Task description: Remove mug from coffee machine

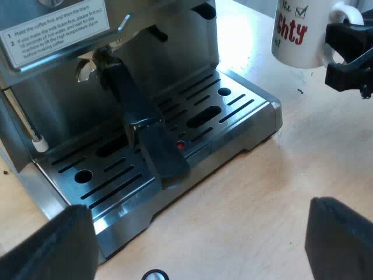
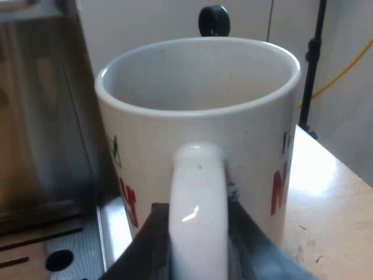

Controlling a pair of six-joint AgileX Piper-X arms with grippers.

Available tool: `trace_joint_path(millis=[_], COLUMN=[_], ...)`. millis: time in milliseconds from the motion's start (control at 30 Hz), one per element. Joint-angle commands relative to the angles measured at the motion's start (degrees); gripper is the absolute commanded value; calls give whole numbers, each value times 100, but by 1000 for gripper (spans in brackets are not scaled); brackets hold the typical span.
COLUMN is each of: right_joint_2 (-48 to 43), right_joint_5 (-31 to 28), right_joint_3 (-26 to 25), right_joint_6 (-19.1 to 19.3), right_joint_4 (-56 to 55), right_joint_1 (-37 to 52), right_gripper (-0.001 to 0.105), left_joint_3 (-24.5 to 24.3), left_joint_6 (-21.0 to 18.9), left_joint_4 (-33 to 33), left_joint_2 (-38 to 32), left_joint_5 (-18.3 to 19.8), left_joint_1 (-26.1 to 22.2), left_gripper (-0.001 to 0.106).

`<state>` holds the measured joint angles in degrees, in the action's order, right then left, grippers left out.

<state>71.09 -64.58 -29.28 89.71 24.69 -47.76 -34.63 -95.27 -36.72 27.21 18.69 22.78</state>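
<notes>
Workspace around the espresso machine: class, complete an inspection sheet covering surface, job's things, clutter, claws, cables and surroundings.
Surface: light wooden table, few dark specks.
Job's things: mug off the drip tray, beside the espresso machine; holder handle locked in.
Clutter: small round rim by the machine's front, unidentified.
Claws: left claw open above the table; right claw shut on the mug's handle.
Cables: yellow cable beyond the table.
Surroundings: dark pole, pale wall.

A mug (image 1: 294, 35) beside the espresso machine's (image 1: 169, 64) drip tray (image 1: 245, 116).
The right gripper (image 2: 197, 230) clasps the mug's handle from both sides, over the table (image 1: 262, 192) near the tray's corner. The holder (image 1: 134, 111), locked into the machine's front, reaches out over the tray.
</notes>
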Motion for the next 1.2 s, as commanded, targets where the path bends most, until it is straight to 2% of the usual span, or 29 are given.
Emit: trace_joint_path(millis=[33,100,167,300,400,467,500,567,600,700,867,1000,1067,1200], right_joint_2=[-125,-232,-514,-765,-940,-1026,-1027,-1025,-1025,-1025,-1015,-1015,-1015,-1001], right_joint_5=[81,512,853,1230,1257,1638,1773,2143,2208,2426,3132,3744,4177,4456], right_joint_3=[-19,66,399,709,942,1057,1077,1085,1085,1085,1085,1085,1085,1085], right_joint_6=[-7,-7,-7,5,48,163,231,688,760,802,827,1051,1318,1377], right_joint_4=[-48,-157,-145,-145,-141,-141,-128,-126,-96,83,139,251,251,364], right_joint_1=[96,258,533,705,826,961,994,1115,1140,1377,1961,2328,2566,2844], right_gripper=[0,0,0,0,0,0,0,0,0,0,0,0,0,0], left_joint_3=[-35,-35,-35,-35,-35,-35,-35,-35,-35,-35,-35,-35,-35,-35], left_joint_6=[40,40,40,40,40,40,40,40,40,40,40,40,40,40], left_joint_4=[87,87,87,87,87,87,87,73,73,65,65,65,65,65], left_joint_2=[15,15,15,15,15,15,15,15,15,15,15,15,15,15], left_joint_5=[-25,-25,-25,-25,-25,-25,-25,-25,-25,-25,-38,-38,-38,-38], left_joint_1=[25,25,25,25,25,25,25,25,25,25,25,25,25,25], left_gripper=[77,77,77,77,77,77,77,77,77,77,77,77,77,77])
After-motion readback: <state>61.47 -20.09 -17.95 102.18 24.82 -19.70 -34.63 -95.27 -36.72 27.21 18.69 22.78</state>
